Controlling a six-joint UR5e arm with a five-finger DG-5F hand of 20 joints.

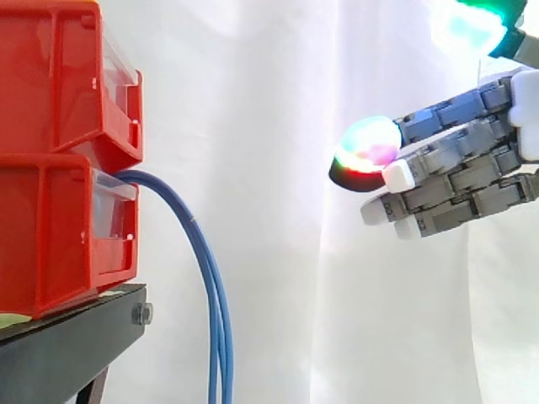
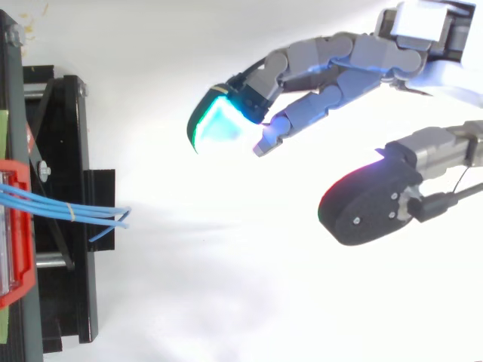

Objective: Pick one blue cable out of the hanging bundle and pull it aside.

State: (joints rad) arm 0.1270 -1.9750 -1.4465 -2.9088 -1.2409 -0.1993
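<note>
- Robot hand (image 1: 459,172): one. It hangs in the air at the right, well apart from the bundle. Its fingers reach left, loosely extended, with the thumb spread away from them, and nothing is held between them.
- Step in hand, as judged: the approach. No cable has been touched yet.
- Blue cables (image 1: 221,337): at least three strands can be told apart from above (image 2: 45,201); an exact count is not possible. They leave the front of the lower bin, arch right and hang straight down, pressed close together.
- Next move, as judged: travel left to the hanging run, work a fingertip between the strands, pinch a single one, then draw it sideways. The tight packing makes taking two a risk.
- Red bins: two, an upper bin (image 1: 59,76) stacked on a lower bin (image 1: 50,236), at the left.
- Black stand (image 1: 67,345): one, under the bins.
- White curtain (image 1: 269,252): one, farthest back.
</note>
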